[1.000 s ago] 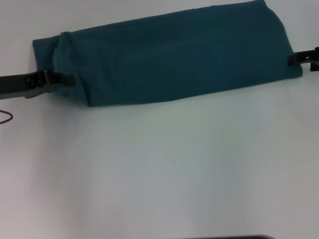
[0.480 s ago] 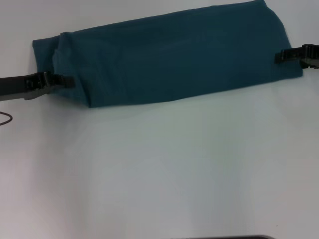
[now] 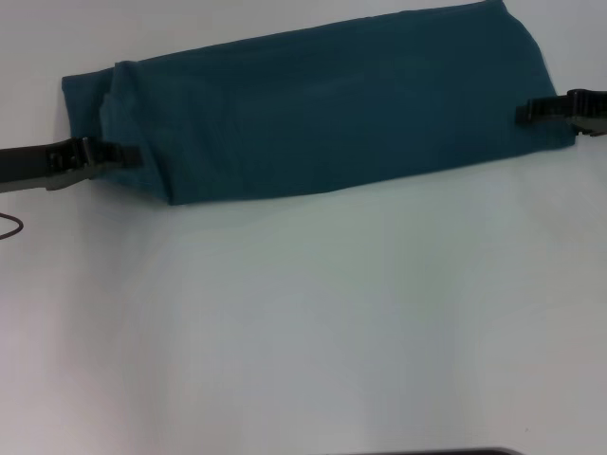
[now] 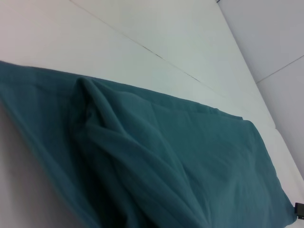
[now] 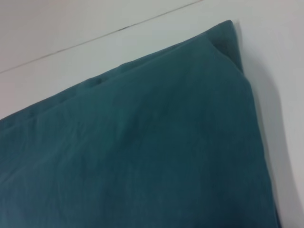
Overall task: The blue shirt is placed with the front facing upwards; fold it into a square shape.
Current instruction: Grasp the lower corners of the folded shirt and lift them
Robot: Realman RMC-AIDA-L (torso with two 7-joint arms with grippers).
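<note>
The blue shirt [image 3: 322, 109] lies folded into a long teal band across the far part of the white table, with only plain fabric showing. Its left end is bunched into soft folds [image 4: 156, 171], and its right end is smooth with a neat corner [image 5: 142, 152]. My left gripper [image 3: 128, 152] reaches in low from the left and meets the band's left near corner. From the right edge comes my right gripper [image 3: 524, 112], its tip over the shirt's right end, just inside the edge.
The white table [image 3: 303, 332] stretches wide in front of the shirt. A thin dark cable loop [image 3: 11, 226] lies at the left edge. A dark rim [image 3: 446, 452] shows at the bottom edge of the head view.
My right gripper has slid leftward from beside the shirt's right edge to over the fabric. The left gripper and the shirt have hardly moved.
</note>
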